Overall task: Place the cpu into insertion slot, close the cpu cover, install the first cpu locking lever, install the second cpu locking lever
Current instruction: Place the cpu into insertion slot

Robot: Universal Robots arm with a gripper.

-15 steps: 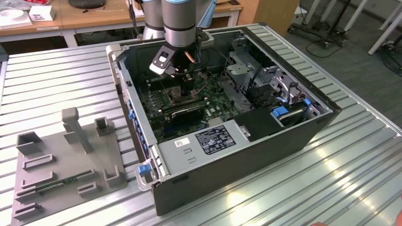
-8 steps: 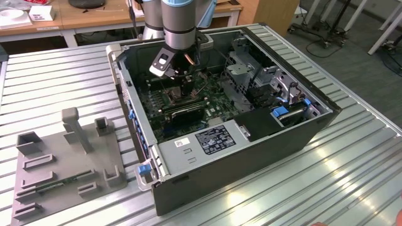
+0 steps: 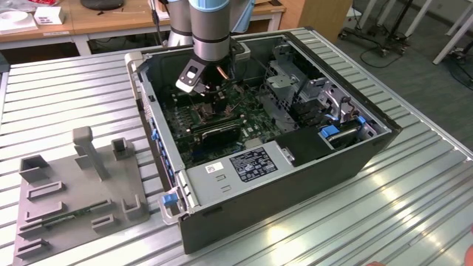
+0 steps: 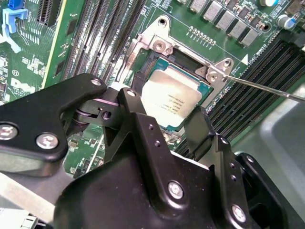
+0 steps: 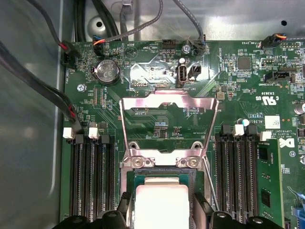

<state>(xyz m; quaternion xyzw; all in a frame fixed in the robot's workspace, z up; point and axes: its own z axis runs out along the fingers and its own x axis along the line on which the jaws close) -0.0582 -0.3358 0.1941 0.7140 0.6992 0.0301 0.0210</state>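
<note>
Cpu (image 4: 170, 98) flat in insertion slot (image 4: 183, 53), cpu cover (image 5: 167, 101) open

Open black computer case (image 3: 296, 183) on slatted metal table (image 3: 66, 100), grey fixture block (image 3: 74, 191) beside it, coin battery (image 5: 107, 71)

Exterior view: high, beside the case (image 3: 296, 183), looking obliquely down; arm (image 3: 210, 27) enters at 12 o'clock. Both wrist views: close above the board (image 5: 228, 95), sharing the cpu (image 4: 171, 98) (image 5: 162, 205); second seemingly more tilted.
</note>
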